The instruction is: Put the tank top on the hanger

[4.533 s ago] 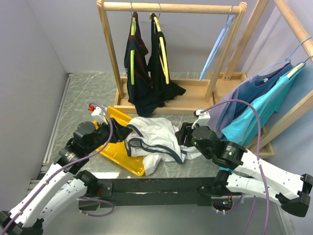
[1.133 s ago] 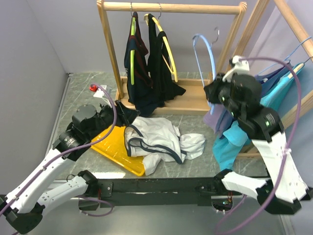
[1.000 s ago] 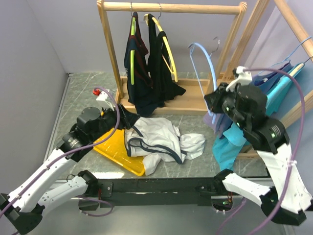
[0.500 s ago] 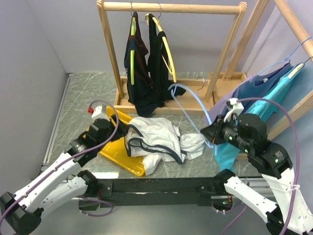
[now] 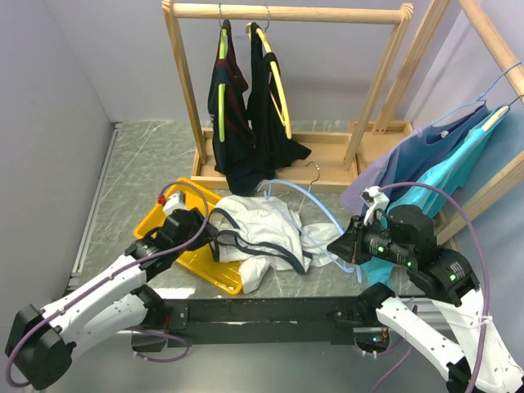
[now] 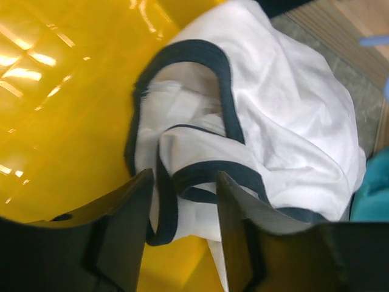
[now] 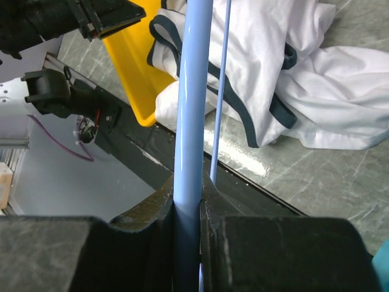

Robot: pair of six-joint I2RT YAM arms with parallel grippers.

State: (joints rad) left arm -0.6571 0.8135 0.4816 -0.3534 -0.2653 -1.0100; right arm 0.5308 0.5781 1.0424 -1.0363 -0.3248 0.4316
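White jersey, the tank top point(image 5: 262, 233), lies crumpled on the grey table point(image 5: 139, 164), its left part over a yellow tray point(image 5: 155, 223); right gripper point(image 5: 338, 245) is clamped on one end of the hanger point(image 5: 326, 217), holding it slanted low over the cloth, probably to feed an arm of it into an opening; left gripper point(image 5: 214, 237) sits at the cloth's left edge.

Left wrist: fingers point(image 6: 127, 219) are spread apart with a navy trim loop between them, not pinched; likely lined up to lift that rim; tank top point(image 6: 285, 103) is thin, soft, deeply folded; tray point(image 6: 61, 91) is glossy hard plastic.

Right wrist: hanger point(image 7: 194, 91) is a smooth light-blue round rod, squeezed tight between the pads, with a thinner rod beside it; tank top point(image 7: 292, 67) lies beneath, floppy and dark-edged.
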